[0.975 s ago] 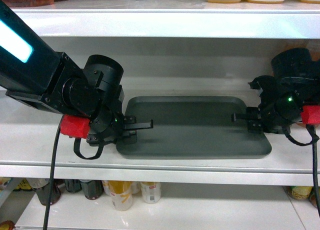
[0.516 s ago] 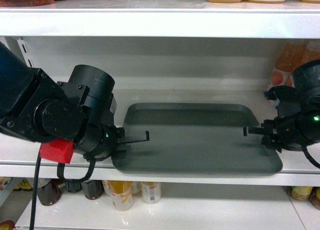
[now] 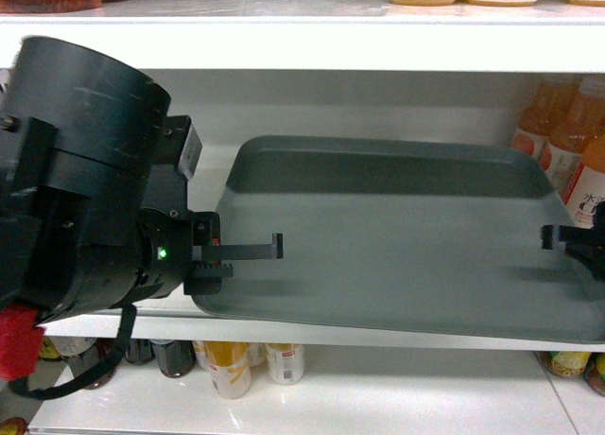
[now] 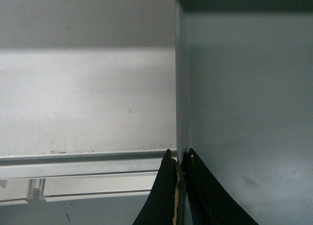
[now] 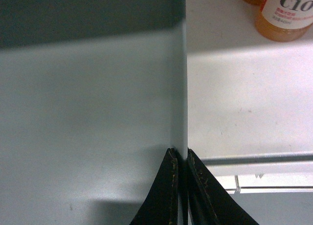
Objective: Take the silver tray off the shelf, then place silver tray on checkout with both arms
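Claws left (image 4: 182, 159) and right (image 5: 179, 156) pinch opposite rims of the silver tray (image 3: 397, 236).

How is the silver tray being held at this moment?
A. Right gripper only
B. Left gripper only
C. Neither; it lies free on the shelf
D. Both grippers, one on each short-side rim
D: each wrist view shows a gripper, left and right, closed on the silver tray's rim.

A shop: white shelf (image 3: 312, 47) boards stocked with orange drink bottles (image 3: 567, 137) (cans (image 3: 227, 364) below).
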Robot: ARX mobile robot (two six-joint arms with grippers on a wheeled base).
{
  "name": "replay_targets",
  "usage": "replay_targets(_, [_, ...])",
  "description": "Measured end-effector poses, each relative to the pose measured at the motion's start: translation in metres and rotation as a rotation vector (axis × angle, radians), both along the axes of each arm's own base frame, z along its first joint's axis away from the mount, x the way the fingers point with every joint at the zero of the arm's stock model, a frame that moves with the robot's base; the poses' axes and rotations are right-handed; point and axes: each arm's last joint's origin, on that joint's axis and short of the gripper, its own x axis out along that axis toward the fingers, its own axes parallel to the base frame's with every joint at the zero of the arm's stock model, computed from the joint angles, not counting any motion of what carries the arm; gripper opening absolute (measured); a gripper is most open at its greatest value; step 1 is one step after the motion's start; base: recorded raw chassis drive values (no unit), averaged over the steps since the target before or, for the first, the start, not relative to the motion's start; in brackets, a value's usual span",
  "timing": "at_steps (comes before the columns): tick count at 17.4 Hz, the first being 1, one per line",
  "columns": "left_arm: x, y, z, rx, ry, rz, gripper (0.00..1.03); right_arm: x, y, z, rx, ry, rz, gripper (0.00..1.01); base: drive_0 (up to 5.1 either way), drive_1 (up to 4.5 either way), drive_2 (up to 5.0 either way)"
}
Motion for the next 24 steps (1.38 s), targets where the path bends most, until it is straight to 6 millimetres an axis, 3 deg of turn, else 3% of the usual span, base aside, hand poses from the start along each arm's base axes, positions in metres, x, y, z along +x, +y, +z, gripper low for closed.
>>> replay_targets(1, [-0.013,0.002,0.008,0.002,-0.011,-0.008,0.03,-0.016,0.000,0.006,0.011,-0.013,0.006,0.03,0.0,0.00,0.0])
replay_targets(2, [-0.037,0.005,0.017,0.022,-0.048,-0.011,0.03,-0.040,0.000,0.016,0.031,-0.034,0.017,0.03,0.0,0.00,0.0])
replay_targets(3, [-0.068,0.017,0.038,0.011,-0.134,-0.010,0.03,-0.067,0.000,0.032,0.069,-0.106,0.036,0.03,0.0,0.00,0.0])
replay_targets(9, [-0.067,0.017,0.037,0.017,-0.136,-0.012,0.03,-0.066,0.001,0.031,0.074,-0.104,0.038,0.03,0.0,-1.08,1.1])
replay_targets(24, [-0.067,0.017,0.037,0.018,-0.138,-0.012,0.03,-0.066,0.001,0.030,0.074,-0.100,0.036,0.03,0.1,-4.28,4.4])
